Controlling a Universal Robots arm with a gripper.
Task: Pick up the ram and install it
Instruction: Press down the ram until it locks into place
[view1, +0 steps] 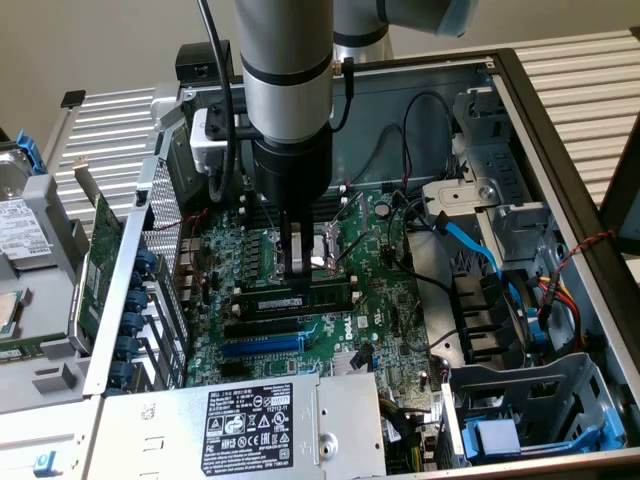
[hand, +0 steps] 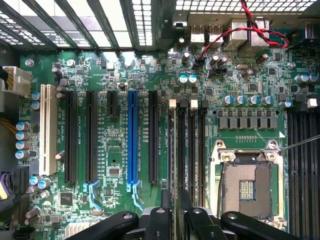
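while the gripper stands low over the motherboard, its narrow fingers hold the ram just above the memory slots

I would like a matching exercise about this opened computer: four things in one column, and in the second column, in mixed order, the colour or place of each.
Things:
1. ram
2. power supply
3. flat cable
4. long expansion slot

Colour or place:
a. light blue
b. dark blue
c. grey box with a black label
d. directly under the gripper

Pairs: 1-d, 2-c, 3-a, 4-b
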